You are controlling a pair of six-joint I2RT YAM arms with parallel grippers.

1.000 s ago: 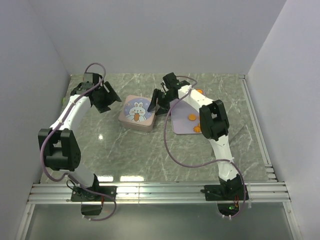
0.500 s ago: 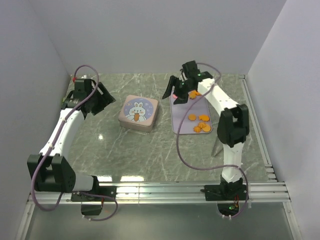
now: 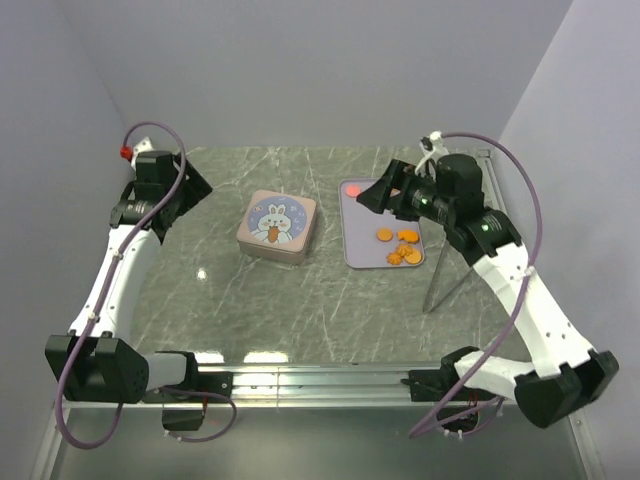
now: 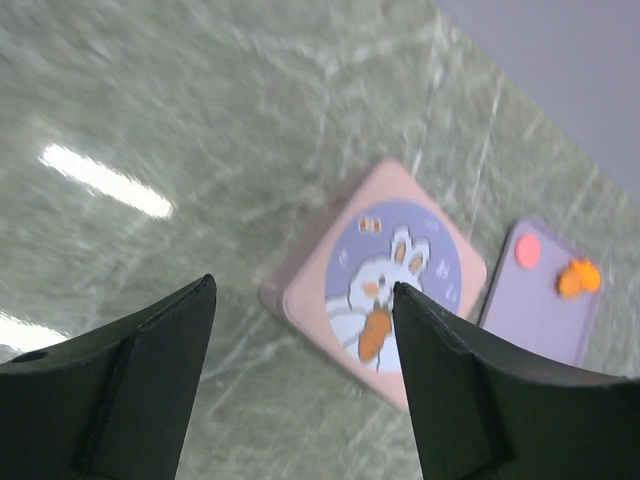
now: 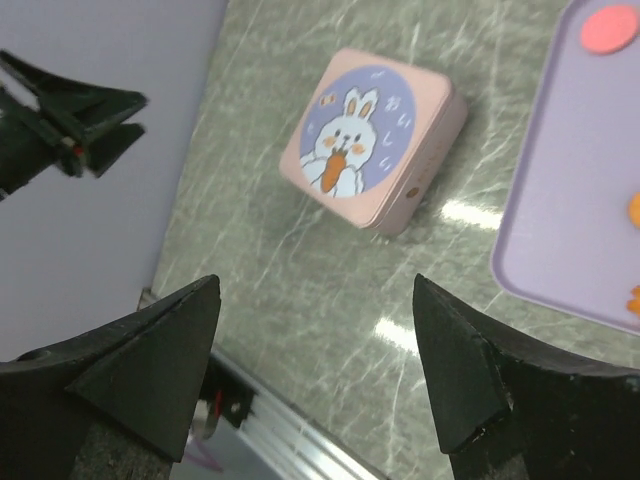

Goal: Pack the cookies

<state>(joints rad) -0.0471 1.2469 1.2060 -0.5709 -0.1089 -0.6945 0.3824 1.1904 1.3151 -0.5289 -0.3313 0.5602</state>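
Cookies lie loose on the purple tray beside the lidded pink rabbit tin on the bench, so packing remains, with left pincer and right pincer both spread wide, empty

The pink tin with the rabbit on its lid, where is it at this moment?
In the top view, the pink tin sits closed on the table, left of the purple tray holding the cookies, between the two arms.
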